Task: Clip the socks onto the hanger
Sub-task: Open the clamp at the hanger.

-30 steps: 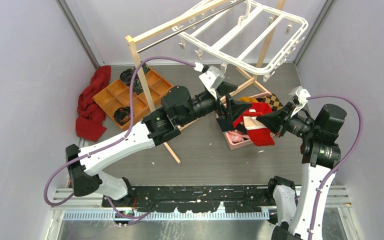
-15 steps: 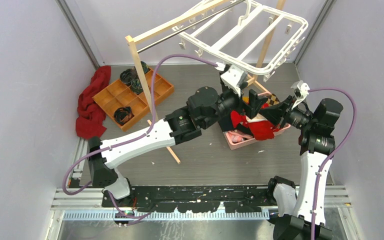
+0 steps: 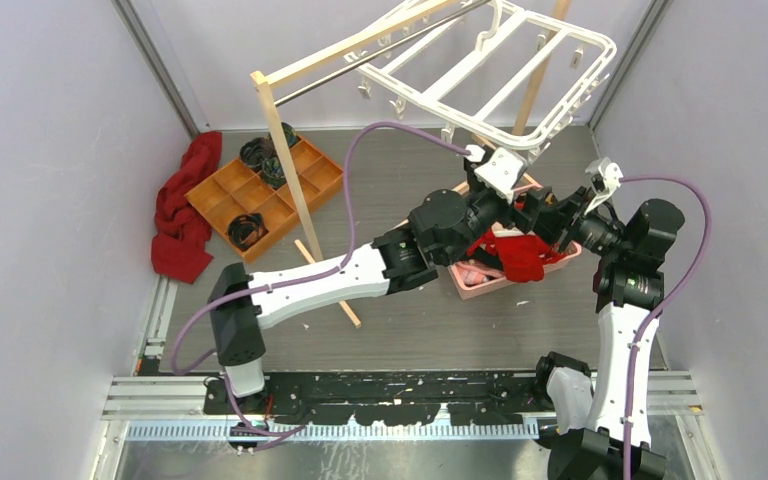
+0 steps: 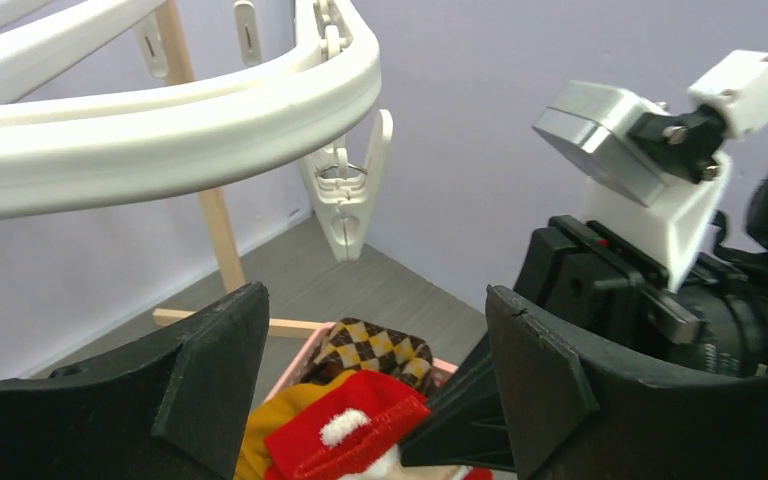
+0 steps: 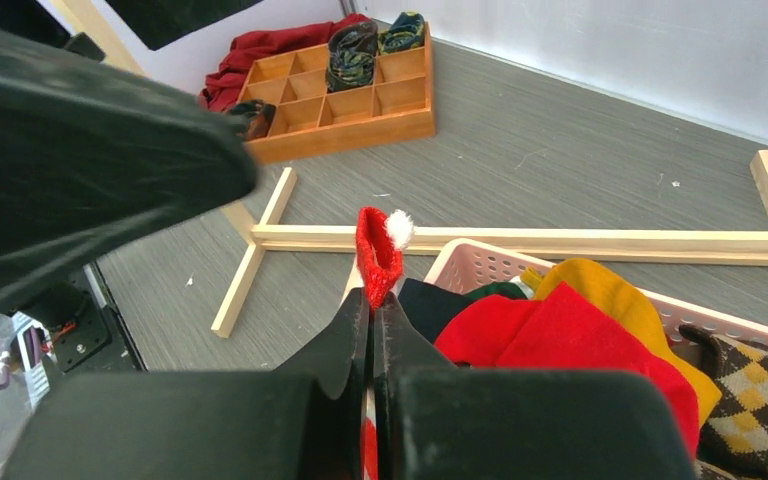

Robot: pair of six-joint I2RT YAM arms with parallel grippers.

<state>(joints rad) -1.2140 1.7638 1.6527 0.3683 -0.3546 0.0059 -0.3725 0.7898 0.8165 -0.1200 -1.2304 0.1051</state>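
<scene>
Left gripper (image 4: 375, 375) hangs spread wide, just below a clip (image 4: 345, 200) on the hanger (image 4: 160, 110). To its right, my right gripper (image 5: 372, 310) is clamped on a red sock (image 5: 375, 250) over the basket (image 5: 480, 262); it seems clear of the pile, though I can't be sure.

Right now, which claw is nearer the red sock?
Right. The right claw is shut on the red sock; the left claw is open close by, not gripping it.
</scene>
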